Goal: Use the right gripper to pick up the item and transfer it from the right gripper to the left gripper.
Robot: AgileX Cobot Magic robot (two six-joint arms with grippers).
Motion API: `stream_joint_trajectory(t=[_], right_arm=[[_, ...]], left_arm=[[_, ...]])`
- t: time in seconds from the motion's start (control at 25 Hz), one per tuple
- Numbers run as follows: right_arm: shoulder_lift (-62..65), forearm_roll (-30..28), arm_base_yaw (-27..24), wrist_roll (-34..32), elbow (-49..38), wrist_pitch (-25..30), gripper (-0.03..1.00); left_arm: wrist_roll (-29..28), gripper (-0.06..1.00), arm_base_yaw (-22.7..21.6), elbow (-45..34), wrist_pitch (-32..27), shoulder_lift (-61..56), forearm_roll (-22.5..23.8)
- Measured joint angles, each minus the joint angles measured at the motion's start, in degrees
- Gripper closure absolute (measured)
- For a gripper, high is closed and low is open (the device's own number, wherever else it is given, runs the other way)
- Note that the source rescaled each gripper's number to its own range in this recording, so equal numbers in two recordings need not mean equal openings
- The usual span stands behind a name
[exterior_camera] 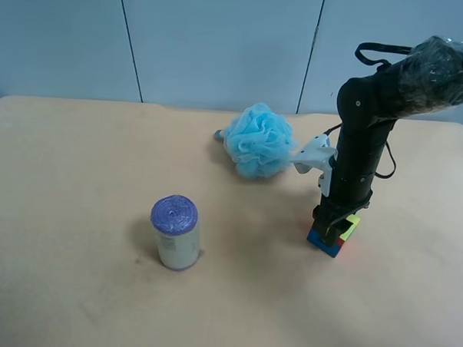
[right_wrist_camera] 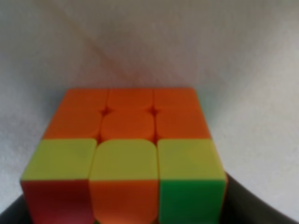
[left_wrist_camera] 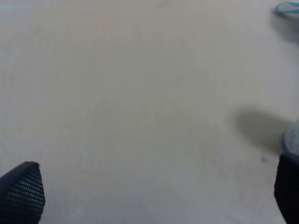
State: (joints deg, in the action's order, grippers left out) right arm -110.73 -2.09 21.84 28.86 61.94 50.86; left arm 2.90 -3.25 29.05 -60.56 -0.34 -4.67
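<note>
Cube (right_wrist_camera: 126,154) on surface (exterior_camera: 72,305) just beside pouf (exterior_camera: 257,140), straddled by right gripper (exterior_camera: 333,228) for pickup; now clamped. Left gripper (left_wrist_camera: 154,186) splayed wide, empty, ready for handover.

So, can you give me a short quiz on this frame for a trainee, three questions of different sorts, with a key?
1. Fill in: the white cylinder has a ___ top.
2. True or false: the left gripper has its jaws wide apart, with only table between them.
3. In the exterior high view, the right gripper is down at:
A. the white cylinder
B. the light-blue pouf
C. the puzzle cube

Key: 1 purple; 2 true; 3 C.
</note>
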Motion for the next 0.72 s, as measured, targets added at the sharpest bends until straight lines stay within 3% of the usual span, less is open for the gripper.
stream_joint_trajectory(t=[0.4,0.72], right_arm=[[0.0,-2.4,0.0,-2.7,4.0,5.5,0.97],[6.7,0.9,0.2,-4.5,10.0,11.4,0.97]], left_arm=[[0.0,-0.06,0.0,0.0,0.0,0.0,0.0],[0.0,-0.06,0.0,0.0,0.0,0.0,0.0]])
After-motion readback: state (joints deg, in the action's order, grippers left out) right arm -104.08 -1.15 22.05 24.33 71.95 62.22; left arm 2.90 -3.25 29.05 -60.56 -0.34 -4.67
